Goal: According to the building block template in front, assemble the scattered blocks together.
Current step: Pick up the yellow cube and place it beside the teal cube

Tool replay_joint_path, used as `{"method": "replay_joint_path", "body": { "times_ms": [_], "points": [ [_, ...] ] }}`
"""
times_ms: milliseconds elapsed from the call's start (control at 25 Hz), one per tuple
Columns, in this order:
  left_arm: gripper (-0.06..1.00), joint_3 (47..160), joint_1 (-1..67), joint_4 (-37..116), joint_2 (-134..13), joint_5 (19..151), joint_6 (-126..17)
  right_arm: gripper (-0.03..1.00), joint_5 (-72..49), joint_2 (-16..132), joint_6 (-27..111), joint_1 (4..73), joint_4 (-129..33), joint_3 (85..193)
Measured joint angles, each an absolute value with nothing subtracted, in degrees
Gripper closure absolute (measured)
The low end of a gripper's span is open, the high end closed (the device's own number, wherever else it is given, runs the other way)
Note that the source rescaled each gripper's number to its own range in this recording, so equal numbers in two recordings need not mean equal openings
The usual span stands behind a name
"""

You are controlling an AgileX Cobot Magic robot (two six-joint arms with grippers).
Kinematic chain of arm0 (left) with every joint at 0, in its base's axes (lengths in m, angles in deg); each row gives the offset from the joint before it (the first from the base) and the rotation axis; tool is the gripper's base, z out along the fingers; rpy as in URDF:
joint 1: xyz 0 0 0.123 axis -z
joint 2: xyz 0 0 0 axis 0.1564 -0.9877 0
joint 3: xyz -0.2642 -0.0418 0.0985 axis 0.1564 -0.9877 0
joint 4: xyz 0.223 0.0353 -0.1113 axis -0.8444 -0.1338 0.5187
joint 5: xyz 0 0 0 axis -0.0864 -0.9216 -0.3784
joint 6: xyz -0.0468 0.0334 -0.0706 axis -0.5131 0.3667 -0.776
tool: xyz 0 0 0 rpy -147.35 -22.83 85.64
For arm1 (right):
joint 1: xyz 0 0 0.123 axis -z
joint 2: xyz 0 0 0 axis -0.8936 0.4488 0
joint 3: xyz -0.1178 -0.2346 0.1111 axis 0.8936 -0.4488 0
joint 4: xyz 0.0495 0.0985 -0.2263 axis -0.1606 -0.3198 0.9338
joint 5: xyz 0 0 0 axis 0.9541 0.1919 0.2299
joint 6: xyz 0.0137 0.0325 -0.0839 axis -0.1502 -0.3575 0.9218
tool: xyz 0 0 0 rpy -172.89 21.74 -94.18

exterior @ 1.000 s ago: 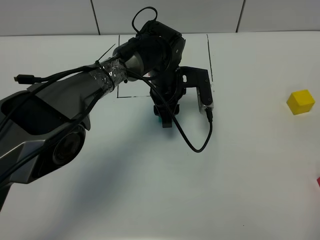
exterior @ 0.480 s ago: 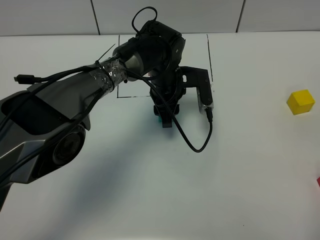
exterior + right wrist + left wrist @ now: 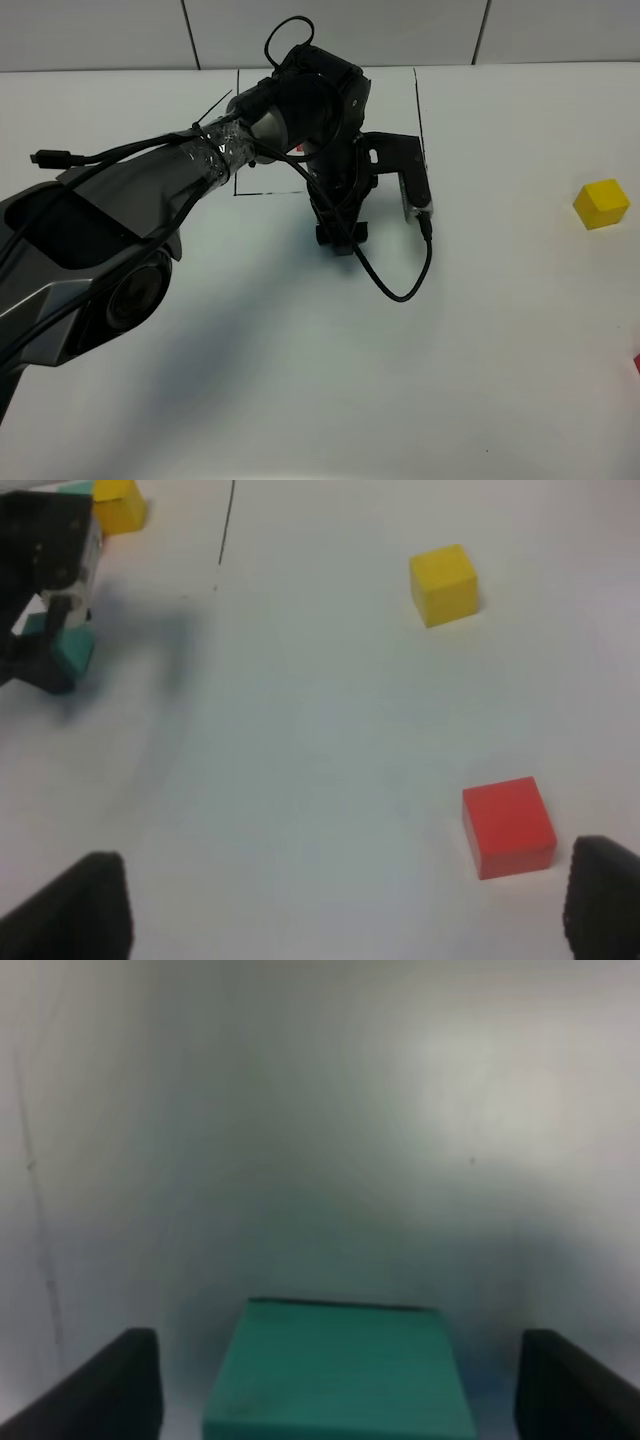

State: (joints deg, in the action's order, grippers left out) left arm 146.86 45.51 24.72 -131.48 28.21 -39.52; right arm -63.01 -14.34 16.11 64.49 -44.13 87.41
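While straddling the teal cube (image 3: 340, 1375) on the bench (image 3: 300, 380) just short of the building block template (image 3: 120, 508), with left gripper (image 3: 338, 238) spread clear of its sides, now hides it from overhead, unlike a second ago, probably setting it down there; right gripper (image 3: 340, 910) spread, empty.

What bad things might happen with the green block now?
The left fingers sit wide of the teal block, touching neither side, so closing unevenly might twist or push it. They are also close to the template, so a careless move might bump those cubes.
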Motion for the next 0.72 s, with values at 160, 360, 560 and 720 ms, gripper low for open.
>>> {"method": "replay_joint_path", "body": {
  "times_ms": [160,360,560,720],
  "points": [
    [0.00,146.86,45.51,24.90,-128.93,29.88,-42.47,0.22,-63.01,-14.34,16.11,64.49,-44.13,87.41],
    [-0.05,146.86,45.51,24.90,-125.38,28.83,-45.43,0.22,-63.01,-14.34,16.11,64.49,-44.13,87.41],
    [-0.06,146.86,45.51,24.59,-122.35,27.77,-52.19,0.22,-63.01,-14.34,16.11,64.49,-44.13,87.41],
    [-0.06,146.81,43.96,23.29,-120.09,26.82,-59.08,0.22,-63.01,-14.34,16.11,64.49,-44.13,87.41]
  ]
}}
